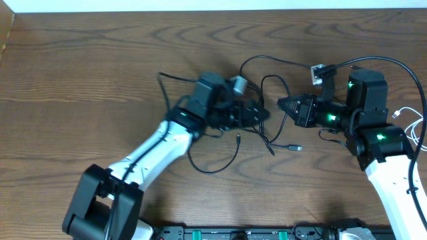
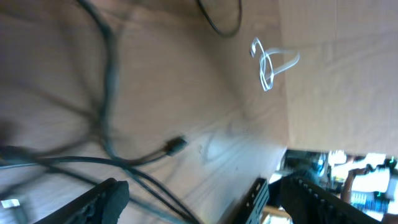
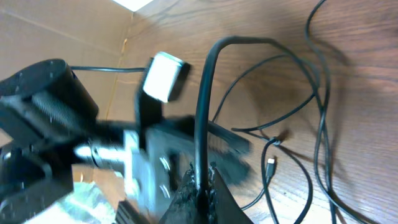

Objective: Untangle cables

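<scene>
Two black cables (image 1: pixel 267 133) lie tangled in the middle of the table between my grippers. One plug end (image 1: pixel 295 147) rests to the right and another plug (image 1: pixel 238 139) lies below the left gripper. My left gripper (image 1: pixel 259 113) is open over the tangle, and black strands (image 2: pixel 155 186) pass between its fingers (image 2: pixel 102 199) untouched. My right gripper (image 1: pixel 281 103) is shut on a black cable (image 3: pixel 205 93) that rises straight out of its jaws (image 3: pixel 202 182). The white cable (image 1: pixel 412 123) lies coiled apart at the far right, also seen as a white cable (image 2: pixel 272 62) in the left wrist view.
A cardboard wall (image 2: pixel 348 81) stands along the right side of the table. A small white and black camera (image 1: pixel 322 71) sits on the right gripper. A wide cable loop (image 1: pixel 213 163) spreads toward the front edge.
</scene>
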You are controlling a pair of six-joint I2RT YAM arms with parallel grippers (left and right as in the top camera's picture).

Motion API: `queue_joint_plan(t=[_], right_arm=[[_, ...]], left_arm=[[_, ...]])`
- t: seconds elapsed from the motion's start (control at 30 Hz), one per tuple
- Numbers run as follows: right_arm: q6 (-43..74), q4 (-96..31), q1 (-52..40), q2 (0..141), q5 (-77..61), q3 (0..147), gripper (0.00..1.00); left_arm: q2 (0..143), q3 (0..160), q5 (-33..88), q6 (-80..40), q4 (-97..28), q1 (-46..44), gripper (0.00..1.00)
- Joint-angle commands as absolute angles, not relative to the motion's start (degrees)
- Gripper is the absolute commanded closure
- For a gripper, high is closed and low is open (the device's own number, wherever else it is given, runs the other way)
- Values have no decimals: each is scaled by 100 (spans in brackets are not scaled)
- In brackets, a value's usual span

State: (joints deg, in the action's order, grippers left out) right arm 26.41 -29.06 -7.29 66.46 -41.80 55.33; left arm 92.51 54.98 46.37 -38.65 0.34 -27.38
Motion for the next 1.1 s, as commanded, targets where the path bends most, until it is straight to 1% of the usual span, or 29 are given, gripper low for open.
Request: queue_joint_plan(t=[0.0, 0.1, 0.17, 0.27, 0.4, 0.57, 0.63, 0.7, 0.77, 0.87, 0.9, 1.03, 1.07], right_arm=[[2526, -2899, -685, 6545, -3920, 5572, 99], [2637, -2895, -685, 6547, -3865, 5572, 99], [2724, -2891, -683, 6547, -3758, 5572, 99], [2836, -2893, -683, 6547, -3500, 5572, 99], [2869, -2893, -668, 6547, -3400, 5572, 99], [2993, -2895, -670, 6547, -3500, 5572, 99], [3020, -2895, -670, 6547, -3511, 5572, 99], [3017, -2897, -668, 6547, -3509, 5572, 99], [3017, -2899, -670, 6547, -3509, 5572, 99], [3017, -2910, -668, 6547, -3509, 5572, 99], [3017, -2915, -668, 6547, -3507, 5572, 99], [3011, -2921, -668, 6547, -3503, 5572, 98], [2989, -2921, -670, 6547, -3483, 5572, 96]], left_arm=[[9236, 5548, 5603, -3540, 156, -2405, 18], [9236, 5548, 6324, -3297, 506, -2359, 18], [9236, 5548, 6386, -3240, 626, -2499, 18], [9236, 5548, 6377, -2746, 633, -2856, 18], [9236, 5548, 6112, -2552, 631, -3293, 18], [9236, 5546, 4936, -2547, 633, -3651, 18], [9236, 5546, 4515, -2545, 633, -3798, 25], [9236, 5548, 4263, -2547, 620, -3887, 39], [9236, 5548, 4143, -2550, 574, -3898, 56], [9236, 5546, 4128, -2550, 432, -3839, 62], [9236, 5546, 4130, -2552, 379, -3815, 65], [9236, 5546, 4130, -2558, 279, -3756, 92], [9233, 5546, 4130, -2580, 281, -3756, 92]])
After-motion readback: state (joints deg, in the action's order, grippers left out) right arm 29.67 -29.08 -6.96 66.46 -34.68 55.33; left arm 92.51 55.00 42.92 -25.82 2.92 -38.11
